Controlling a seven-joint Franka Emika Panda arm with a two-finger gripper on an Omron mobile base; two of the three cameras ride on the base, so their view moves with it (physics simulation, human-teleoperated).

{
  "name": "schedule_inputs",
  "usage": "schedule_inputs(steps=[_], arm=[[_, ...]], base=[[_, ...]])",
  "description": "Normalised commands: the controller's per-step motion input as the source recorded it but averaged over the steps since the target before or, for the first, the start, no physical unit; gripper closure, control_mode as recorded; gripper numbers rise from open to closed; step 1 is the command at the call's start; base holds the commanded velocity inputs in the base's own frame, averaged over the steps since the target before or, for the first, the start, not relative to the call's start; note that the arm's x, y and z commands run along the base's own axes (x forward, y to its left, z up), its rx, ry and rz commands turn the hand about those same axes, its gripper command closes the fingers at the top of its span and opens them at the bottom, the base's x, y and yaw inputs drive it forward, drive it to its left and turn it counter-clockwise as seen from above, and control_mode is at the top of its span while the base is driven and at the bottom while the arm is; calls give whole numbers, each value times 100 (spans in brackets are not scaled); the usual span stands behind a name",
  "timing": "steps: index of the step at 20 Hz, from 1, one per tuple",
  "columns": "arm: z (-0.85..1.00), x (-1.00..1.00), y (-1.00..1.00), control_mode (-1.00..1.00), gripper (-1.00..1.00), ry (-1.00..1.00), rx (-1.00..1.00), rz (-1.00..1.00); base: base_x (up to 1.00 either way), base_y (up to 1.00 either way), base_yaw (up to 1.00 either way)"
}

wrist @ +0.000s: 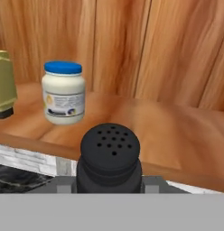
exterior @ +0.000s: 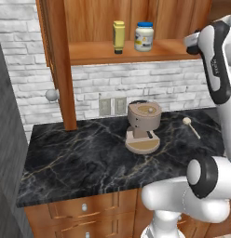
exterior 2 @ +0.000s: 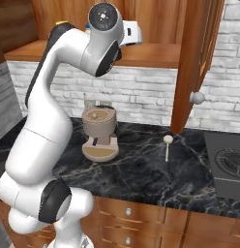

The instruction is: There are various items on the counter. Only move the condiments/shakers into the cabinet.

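A small black shaker (wrist: 110, 153) with a perforated top stands upright between my fingers; my gripper (wrist: 109, 184) is shut on it, level with the front edge of the cabinet's plank shelf (wrist: 168, 131). On that shelf stand the white jar (wrist: 64, 92) with a blue lid and yellow label, and left of it the yellow squeeze bottle (wrist: 4, 85). From the left base view the jar (exterior: 144, 36) and bottle (exterior: 118, 36) sit side by side on the shelf (exterior: 89, 52), with my hand (exterior: 193, 42) to their right.
The tan coffee machine (exterior: 143, 125) stands mid-counter (exterior: 80, 158), and the wooden spoon (exterior: 191, 126) lies to its right. The open cabinet door (exterior 2: 194, 58) hangs on the right, a stove top (exterior 2: 228, 164) beyond it. Drawers (exterior 2: 141, 213) run below.
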Motion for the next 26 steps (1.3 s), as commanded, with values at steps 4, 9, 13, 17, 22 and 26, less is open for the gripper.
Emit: schedule_inputs(steps=[4,9,13,17,22,26], arm=[[-21,88,0,-100,100,0,0,0],[-2,92,0,-100,100,4,0,0],[-4,89,-2,-100,100,3,3,-1],[-3,76,-10,-100,100,3,5,0],[-28,48,-16,-100,100,0,3,0],[-47,19,-3,-100,100,0,0,0]], base=[[0,0,0],[0,0,0],[0,0,0],[0,0,0],[0,0,0],[0,0,0]])
